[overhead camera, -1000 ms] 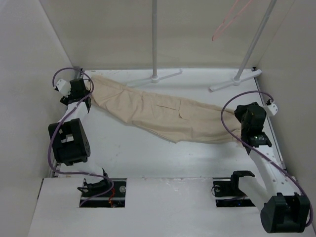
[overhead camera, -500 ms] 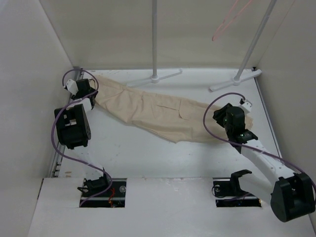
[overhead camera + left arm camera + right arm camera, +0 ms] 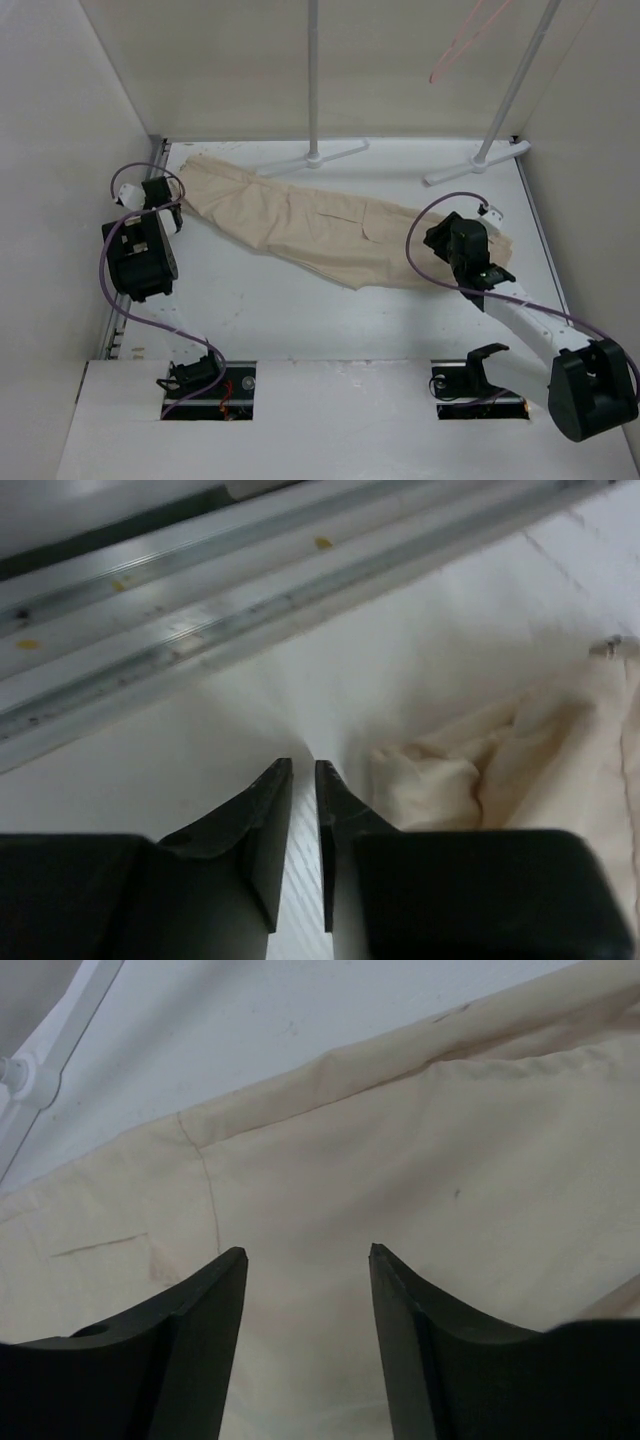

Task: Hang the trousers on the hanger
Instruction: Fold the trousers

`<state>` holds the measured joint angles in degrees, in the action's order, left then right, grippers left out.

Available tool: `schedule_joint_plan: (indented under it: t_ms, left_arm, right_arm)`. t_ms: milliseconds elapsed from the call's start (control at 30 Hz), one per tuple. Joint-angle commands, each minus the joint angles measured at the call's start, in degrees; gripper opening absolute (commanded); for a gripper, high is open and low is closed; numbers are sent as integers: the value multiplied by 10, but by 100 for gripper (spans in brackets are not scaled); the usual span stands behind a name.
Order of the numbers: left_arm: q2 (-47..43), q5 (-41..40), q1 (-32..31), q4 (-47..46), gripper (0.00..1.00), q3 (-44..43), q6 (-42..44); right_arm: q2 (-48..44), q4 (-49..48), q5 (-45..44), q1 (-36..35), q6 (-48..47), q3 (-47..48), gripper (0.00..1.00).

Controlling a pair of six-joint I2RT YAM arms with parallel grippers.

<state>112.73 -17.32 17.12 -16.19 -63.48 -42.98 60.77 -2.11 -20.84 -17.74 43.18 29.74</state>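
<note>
The beige trousers [image 3: 320,225] lie flat on the white table, running from the far left corner to the middle right. Out of both arms' reach, the pink hanger [image 3: 462,38] hangs high on the rack at the top right. My left gripper [image 3: 160,190] sits just left of the trousers' left end. In the left wrist view this gripper [image 3: 303,765] has its jaws nearly together, with only bare table in the slit and bunched cloth [image 3: 500,770] to its right. My right gripper [image 3: 442,240] hovers open over the right end; cloth [image 3: 330,1160] fills the view below this gripper [image 3: 305,1252].
Two grey-white rack poles [image 3: 313,80] [image 3: 520,80] rise from feet [image 3: 310,158] [image 3: 475,160] at the table's far edge. An aluminium rail [image 3: 200,570] runs along the left table edge, just ahead of my left fingers. White walls enclose the left, back and right sides.
My left gripper has come down to the table by the trousers' left end and nearly closed. My right gripper has shifted left over the right end and opened.
</note>
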Motion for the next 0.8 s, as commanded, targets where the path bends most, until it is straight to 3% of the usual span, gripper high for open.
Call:
schedule_joint_plan:
  t_ms: [0, 167, 267, 367, 467, 633, 767]
  left_arm:
    - [-11, -51, 15, 36, 17, 33, -23]
    - [-89, -88, 9, 43, 22, 72, -59]
    - [-175, -110, -29, -7, 37, 114, -57]
    - [-203, -104, -57, -31, 54, 105, -47]
    - [-171, -69, -64, -24, 58, 49, -27]
    - [-65, -44, -50, 53, 57, -75, -3]
    - [-15, -14, -41, 61, 56, -126, 1]
  right_arm:
    - [-17, -18, -10, 27, -6, -4, 63]
    - [-49, -5, -5, 51, -12, -3, 73]
    - [-54, -4, 2, 52, -13, -1, 73]
    - [-47, -7, 4, 49, -11, 1, 73]
    - [-45, -10, 4, 28, -7, -4, 73]
    - [-52, -11, 4, 15, -12, -9, 74]
    - [-56, -13, 11, 14, -20, -5, 75]
